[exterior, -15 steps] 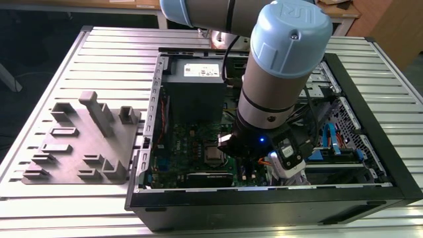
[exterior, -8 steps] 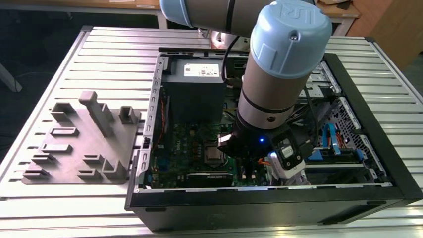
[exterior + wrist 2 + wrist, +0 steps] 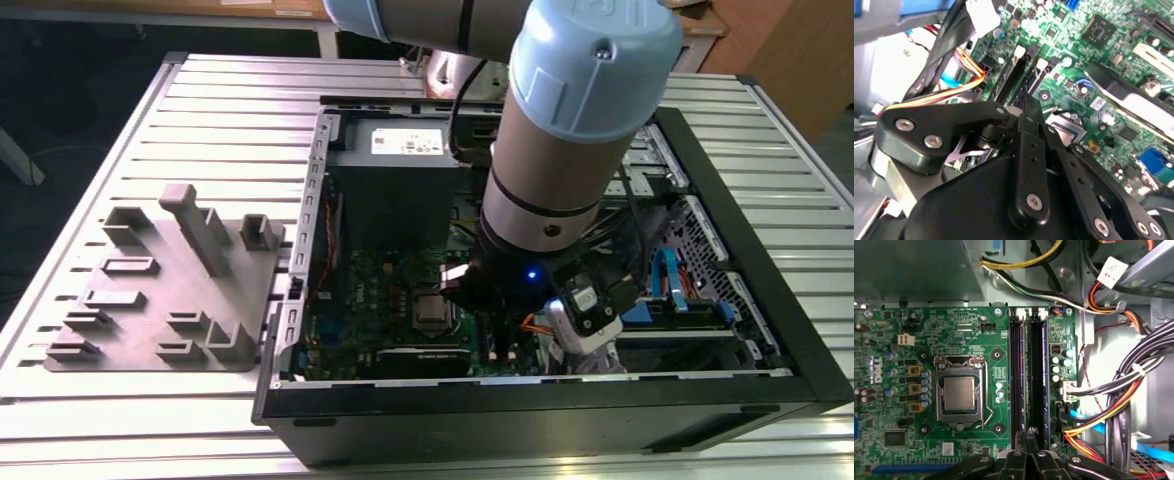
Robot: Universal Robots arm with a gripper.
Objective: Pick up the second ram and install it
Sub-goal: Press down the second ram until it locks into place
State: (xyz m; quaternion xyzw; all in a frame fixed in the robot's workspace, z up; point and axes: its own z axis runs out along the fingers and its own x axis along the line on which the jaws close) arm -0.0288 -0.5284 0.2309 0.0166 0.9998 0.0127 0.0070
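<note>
An open computer case (image 3: 747, 300) lies on a slatted metal table (image 3: 200, 100), its green motherboard (image 3: 914, 390) exposed with a processor in its socket (image 3: 959, 392) near the board's middle. A grey fixture plate (image 3: 147, 300) of upright blocks sits beside the case, toward the table's edge at the exterior view's left.

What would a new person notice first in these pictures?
The arm, with its pale blue joint, reaches down into the open computer case on the slatted table. In the first wrist view, the green motherboard shows its processor socket, with four long memory slots beside it and the gripper just over their end. A grey fixture lies on the exterior view's left.
</note>
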